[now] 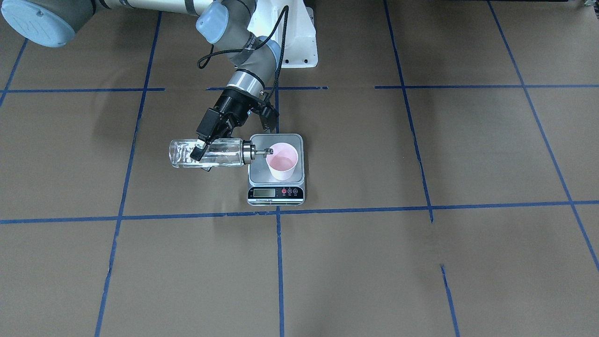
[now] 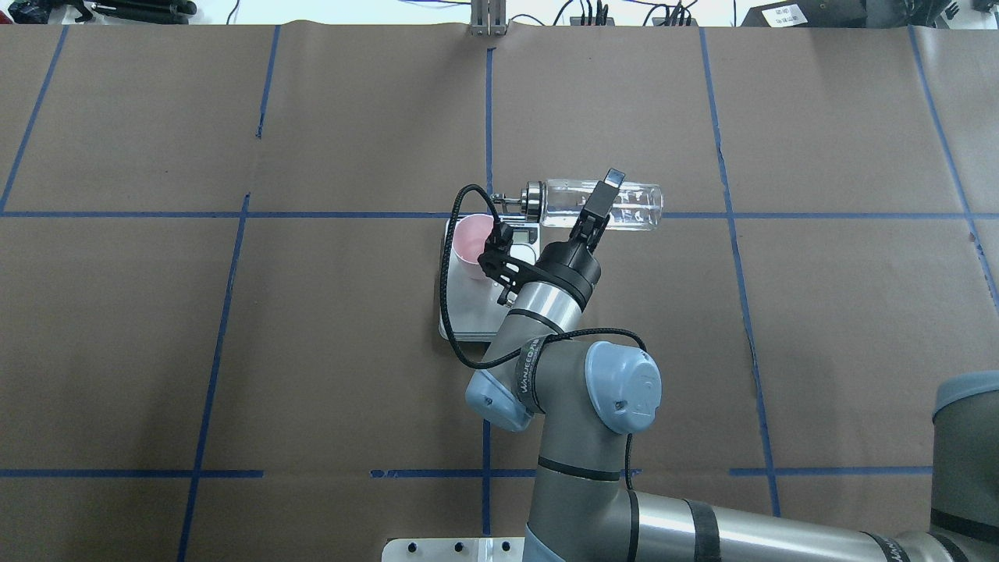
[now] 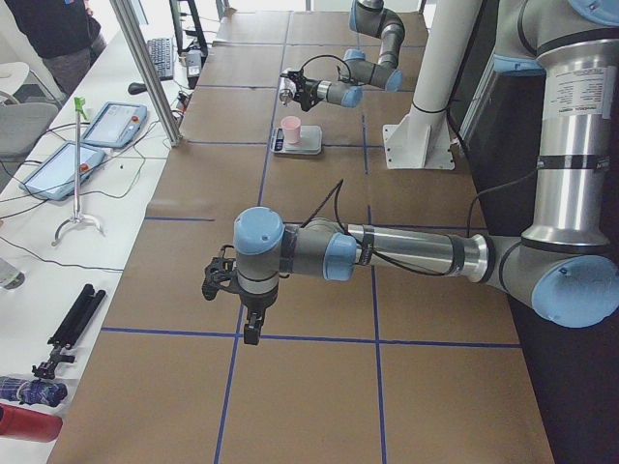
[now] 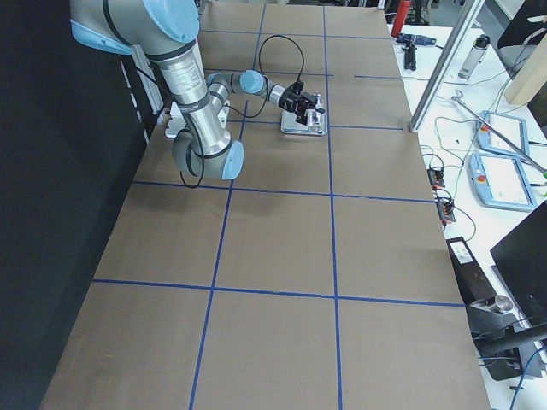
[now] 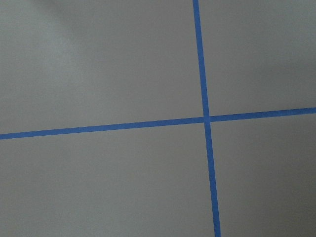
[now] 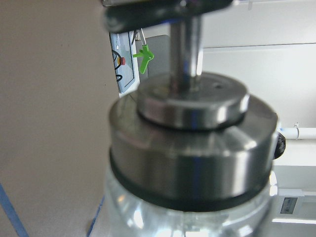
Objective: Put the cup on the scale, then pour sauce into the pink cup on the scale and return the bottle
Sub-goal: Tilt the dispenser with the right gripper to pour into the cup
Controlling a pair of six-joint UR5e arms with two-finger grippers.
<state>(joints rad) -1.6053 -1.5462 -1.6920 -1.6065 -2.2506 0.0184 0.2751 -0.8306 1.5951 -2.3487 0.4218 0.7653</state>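
Since the pour's what's on rn, everything's lined up for it. Starting from your side of the counter [image 1: 421,262]: the scale [image 1: 260,177] has its display [image 1: 264,192] facing you. The cup [image 1: 282,160] stands upright on it, well inside the edges, so step 1 looks done.

Next back, the bottle [image 1: 224,150] lies about horizontal. Its body hangs over the counter beside the scale, w/ the spout tip [image 1: 267,150] right at the cup's rim. Thin margin imo, a nudge could tip a paper cup.

The right fingers [image 1: 202,149] are clamped across the bottle's middle. No sauce shows inside the bottle; can't tell if any's streaming out. Bare counter past the bottle's base gives you room to swing back & set it down.

Way off, the left fingers [image 3: 250,324] hang over the counter, can't tell if they're apart or closed.
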